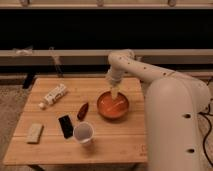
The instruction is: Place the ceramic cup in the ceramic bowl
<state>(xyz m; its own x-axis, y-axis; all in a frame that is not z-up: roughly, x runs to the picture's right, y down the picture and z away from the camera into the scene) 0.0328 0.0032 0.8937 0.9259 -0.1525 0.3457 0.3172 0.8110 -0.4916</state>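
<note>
Nearest, cup [83, 133] stands upright nr front edge of table [117, 146], mouth up, alone on the wood, not in bowl. Just beside it, picture-left, a flat black item [65, 126] lies on the top; further picture-left, a pale tan block [34, 132] w/ clear gap btwn them. Behind cup, a small dark-red oblong [83, 110] lies tilted, close to but apart from bowl [113, 107]. Bowl sits mid-table, well apart from cup, orange-red w/ darker rim, a pale streak inside. Gripper [115, 93] hangs pointing down over bowl's far rim, tip at or just inside it; can't tell contact, & can't tell if it's spread or pressed together. It holds nothing I can make out. Far picture-left, white carton [55, 93] lies on its side. White arm [145, 72] arcs in from the bulky base [175, 125] at picture-right.
</note>
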